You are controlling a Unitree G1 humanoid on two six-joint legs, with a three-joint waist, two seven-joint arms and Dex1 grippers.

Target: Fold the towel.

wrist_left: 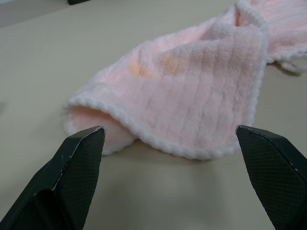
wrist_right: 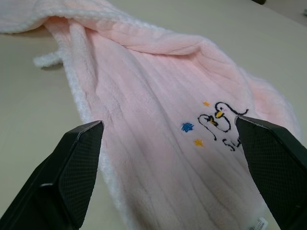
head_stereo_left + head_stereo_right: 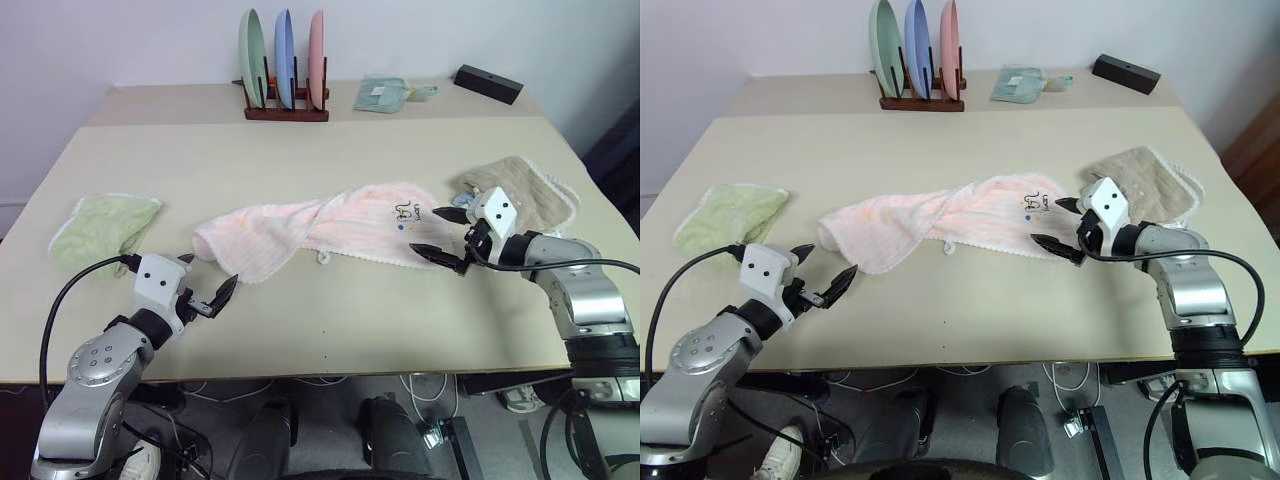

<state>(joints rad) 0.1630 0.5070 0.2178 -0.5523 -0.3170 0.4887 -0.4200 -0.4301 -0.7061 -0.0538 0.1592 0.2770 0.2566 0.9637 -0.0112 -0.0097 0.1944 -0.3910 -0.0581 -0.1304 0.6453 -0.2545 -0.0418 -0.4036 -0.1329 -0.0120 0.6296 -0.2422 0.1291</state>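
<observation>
The left gripper [image 3: 209, 286] stands with its two black fingers spread wide and nothing between them, low over the table [image 3: 330, 330] near the front edge, on the left side. It points at the near left end of the towel [image 3: 320, 233] and is close to it but not touching. In the left wrist view this end lies doubled over, with its white border facing the fingers.

The right gripper [image 3: 442, 235] is also spread wide and empty. It hangs over the right end of the towel, where the small dark embroidered logo [image 2: 221, 123] is, and the cloth lies between and under its fingers. I cannot tell if the lower finger already touches the cloth.

The towel lies in the middle of the table, long from left to right, twisted once near its middle and wrinkled, with a small white loop [image 3: 324, 258] at its front edge. So I judge that the folding has not started: this is the reach for the two ends.

Next, each gripper must go down and pinch one end, probably at a corner. Then the twist must be pulled flat before any fold.

A beige towel [image 3: 530, 190] lies just behind the right gripper and close to the pink one, so the pinch must take only the pink cloth. A light green towel [image 3: 105, 225] lies near the left edge, well apart.
</observation>
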